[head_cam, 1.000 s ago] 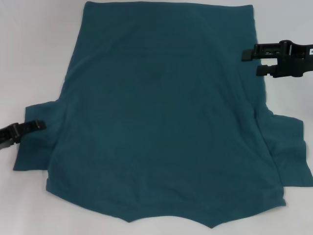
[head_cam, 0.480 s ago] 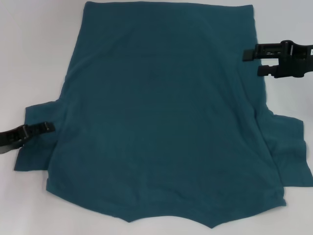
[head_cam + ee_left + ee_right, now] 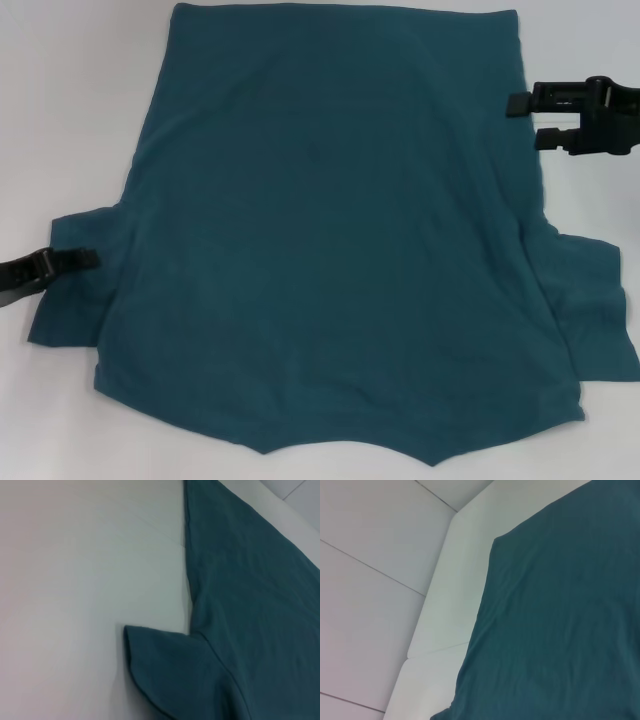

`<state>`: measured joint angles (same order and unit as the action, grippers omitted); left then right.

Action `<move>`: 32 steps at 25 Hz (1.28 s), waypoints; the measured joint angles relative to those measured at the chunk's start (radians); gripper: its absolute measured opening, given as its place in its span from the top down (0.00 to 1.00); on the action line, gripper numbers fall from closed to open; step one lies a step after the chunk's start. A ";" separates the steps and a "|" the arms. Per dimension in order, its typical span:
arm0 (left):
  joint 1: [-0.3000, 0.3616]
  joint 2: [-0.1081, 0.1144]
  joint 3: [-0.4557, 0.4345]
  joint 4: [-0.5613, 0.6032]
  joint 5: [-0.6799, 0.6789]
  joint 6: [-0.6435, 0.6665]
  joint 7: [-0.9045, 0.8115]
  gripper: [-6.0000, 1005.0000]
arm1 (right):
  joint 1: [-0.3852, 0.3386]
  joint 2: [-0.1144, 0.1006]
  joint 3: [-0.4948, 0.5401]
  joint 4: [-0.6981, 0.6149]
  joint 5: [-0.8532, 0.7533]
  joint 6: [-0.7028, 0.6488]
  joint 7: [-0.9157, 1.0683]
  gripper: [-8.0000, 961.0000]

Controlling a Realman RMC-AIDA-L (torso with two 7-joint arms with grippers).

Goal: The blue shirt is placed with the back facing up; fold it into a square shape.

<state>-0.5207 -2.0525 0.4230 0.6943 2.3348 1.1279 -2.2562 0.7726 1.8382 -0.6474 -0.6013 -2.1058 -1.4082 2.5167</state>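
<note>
The blue shirt (image 3: pixel 330 230) lies spread flat on the white table, its hem at the far side and its collar end at the near edge. My left gripper (image 3: pixel 85 258) is low at the shirt's left sleeve (image 3: pixel 75 300), its tip over the sleeve's edge. My right gripper (image 3: pixel 528 120) is open and empty at the shirt's right side edge, fingers pointing toward the cloth. The left wrist view shows the sleeve (image 3: pixel 165 670) and side of the shirt (image 3: pixel 250 580). The right wrist view shows a corner of the shirt (image 3: pixel 560 620).
The white table (image 3: pixel 70 100) shows bare on both sides of the shirt. The right sleeve (image 3: pixel 590 310) lies spread out at the right. The table's edge (image 3: pixel 437 590) and a tiled floor (image 3: pixel 365 605) show in the right wrist view.
My left gripper moved in over the left sleeve, then drew back a little. My right gripper moved to the right, away from the shirt's side edge.
</note>
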 joint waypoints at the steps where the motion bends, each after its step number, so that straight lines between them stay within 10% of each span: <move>1: 0.001 0.000 0.000 0.001 0.003 -0.001 0.001 0.34 | -0.001 0.000 0.000 0.000 0.000 0.000 0.000 0.10; 18: 0.003 -0.001 0.064 0.060 0.053 0.003 0.015 0.93 | -0.005 -0.001 0.000 0.000 0.000 -0.001 0.003 0.11; 32: -0.072 0.017 0.153 0.167 0.273 -0.024 -0.101 0.99 | -0.009 -0.004 0.000 -0.008 0.000 -0.005 0.006 0.11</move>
<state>-0.5930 -2.0355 0.5758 0.8618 2.6076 1.1038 -2.3572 0.7632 1.8345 -0.6473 -0.6089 -2.1062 -1.4133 2.5231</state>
